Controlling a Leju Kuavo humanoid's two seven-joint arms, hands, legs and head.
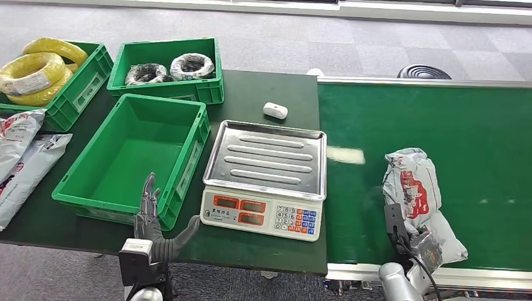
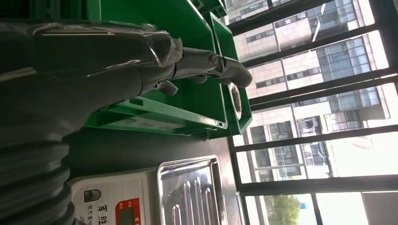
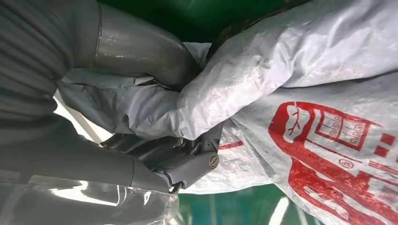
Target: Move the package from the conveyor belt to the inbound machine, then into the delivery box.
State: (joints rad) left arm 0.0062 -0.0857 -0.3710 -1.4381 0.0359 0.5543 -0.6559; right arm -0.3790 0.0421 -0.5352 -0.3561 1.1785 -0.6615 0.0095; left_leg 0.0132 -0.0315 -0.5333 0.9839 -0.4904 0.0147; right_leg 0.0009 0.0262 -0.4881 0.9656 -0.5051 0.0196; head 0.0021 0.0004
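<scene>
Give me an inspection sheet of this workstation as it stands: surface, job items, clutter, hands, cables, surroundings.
Surface: dark table beside green conveyor belt.
Job items: grey package with red print lies on the belt; scale with a bare steel tray; empty green crate.
Clutter: white device; crate of yellow coils; crate of dark coils; grey bags at table edge.
Hands: left hand holds nothing, fingers apart, by the empty crate; right hand grips the package's end.
Cables: black lead along the right wrist.
Surroundings: grey floor; windows facing buildings.

Scale tray (image 1: 266,157) lies bare; small white object (image 1: 275,110) sits behind it.
</scene>
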